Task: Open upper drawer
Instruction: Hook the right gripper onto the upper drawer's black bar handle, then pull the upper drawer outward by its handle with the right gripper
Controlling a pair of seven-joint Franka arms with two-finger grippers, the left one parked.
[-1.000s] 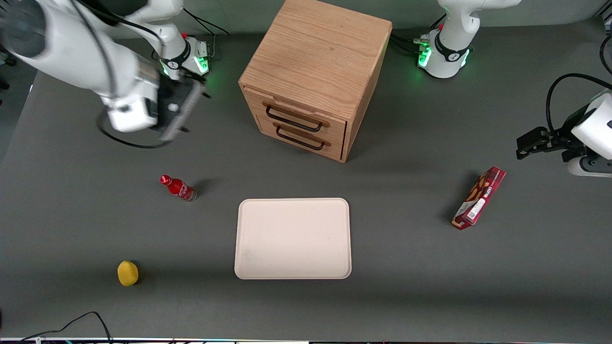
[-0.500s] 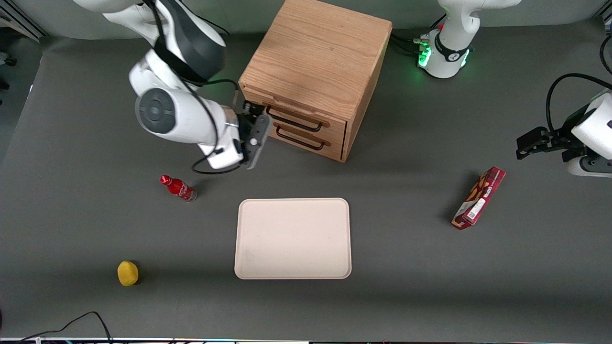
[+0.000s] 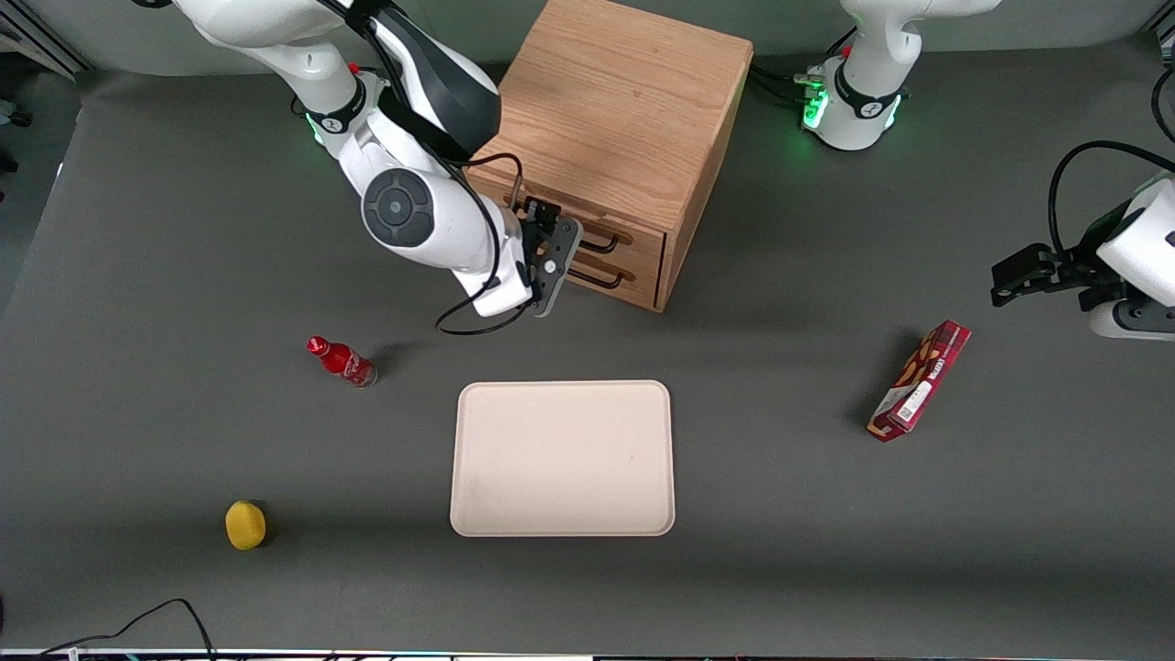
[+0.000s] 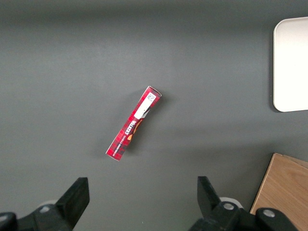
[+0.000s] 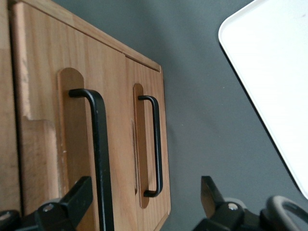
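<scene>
The oak cabinet [image 3: 615,110] stands at the back middle of the table. Its upper drawer [image 3: 644,240] is closed, with a long black handle [image 3: 601,244]; the lower twin drawer [image 3: 633,275] sits under it. My right gripper [image 3: 560,252] is right in front of the drawer fronts and hides part of both. In the right wrist view the gripper [image 5: 144,197] is open. The upper drawer's handle [image 5: 100,154] runs between the fingers, close to one finger [image 5: 79,195] without being gripped. The lower handle [image 5: 157,144] also lies between them.
A cream tray [image 3: 562,457] lies nearer the front camera than the cabinet and shows in the right wrist view [image 5: 274,72]. A red bottle [image 3: 341,361] and a yellow fruit [image 3: 245,524] lie toward the working arm's end. A red box [image 3: 920,380] lies toward the parked arm's end.
My right arm has swung from the working arm's end of the table across to the cabinet, bringing the gripper in front of the drawers. The drawers have not moved.
</scene>
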